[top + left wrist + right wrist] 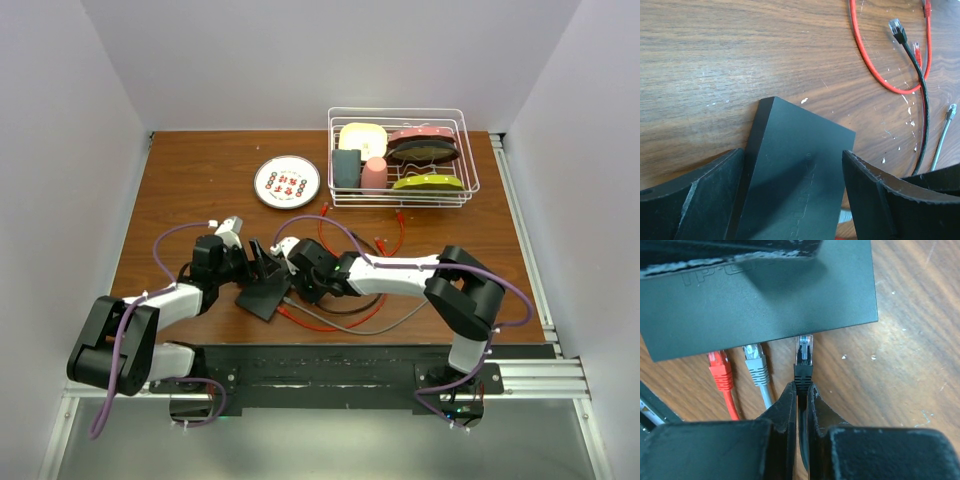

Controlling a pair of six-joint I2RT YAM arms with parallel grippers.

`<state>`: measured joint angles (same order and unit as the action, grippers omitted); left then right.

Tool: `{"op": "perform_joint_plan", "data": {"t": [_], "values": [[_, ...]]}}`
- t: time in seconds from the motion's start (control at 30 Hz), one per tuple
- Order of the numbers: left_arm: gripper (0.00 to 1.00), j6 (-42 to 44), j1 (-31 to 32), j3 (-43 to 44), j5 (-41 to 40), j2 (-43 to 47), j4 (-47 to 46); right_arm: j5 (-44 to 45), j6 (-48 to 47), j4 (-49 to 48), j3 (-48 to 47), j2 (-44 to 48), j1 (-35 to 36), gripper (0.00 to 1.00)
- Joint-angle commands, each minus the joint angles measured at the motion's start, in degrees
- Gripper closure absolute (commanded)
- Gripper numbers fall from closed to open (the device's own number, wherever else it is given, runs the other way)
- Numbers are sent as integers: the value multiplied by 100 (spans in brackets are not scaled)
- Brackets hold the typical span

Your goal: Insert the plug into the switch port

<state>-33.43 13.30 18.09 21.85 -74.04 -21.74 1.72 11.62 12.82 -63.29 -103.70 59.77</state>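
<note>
The flat dark-grey rectangular switch (pixel 265 297) lies close to the counter's near edge, left of its middle. The left hand (pixel 792 154) spans it, fingers spread wide against its two sides. The right hand (pixel 801 390) is closed on the black cable's clear-tipped plug (pixel 804 357), whose tip meets the switch's socket edge beside a grey plug (pixel 756 365) and a red plug (pixel 720 370).

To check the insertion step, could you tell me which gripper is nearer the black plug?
Right. The right gripper is shut on the black plug at the switch edge; the left gripper clasps the switch's sides, away from the plug.
</note>
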Motion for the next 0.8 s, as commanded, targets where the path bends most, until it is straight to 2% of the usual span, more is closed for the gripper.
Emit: {"op": "perform_joint_plan", "data": {"t": [0.0, 0.43, 0.77], "values": [[17, -164, 59, -51, 267, -40, -120, -312, 130, -596, -166, 105, 132, 100], [19, -199, 59, -42, 74, -23, 64, 267, 209, -306, 70, 376, 175, 100], [20, -217, 59, -24, -110, 13, 223, 22, 183, -798, 615, 825, 176, 100]]}}
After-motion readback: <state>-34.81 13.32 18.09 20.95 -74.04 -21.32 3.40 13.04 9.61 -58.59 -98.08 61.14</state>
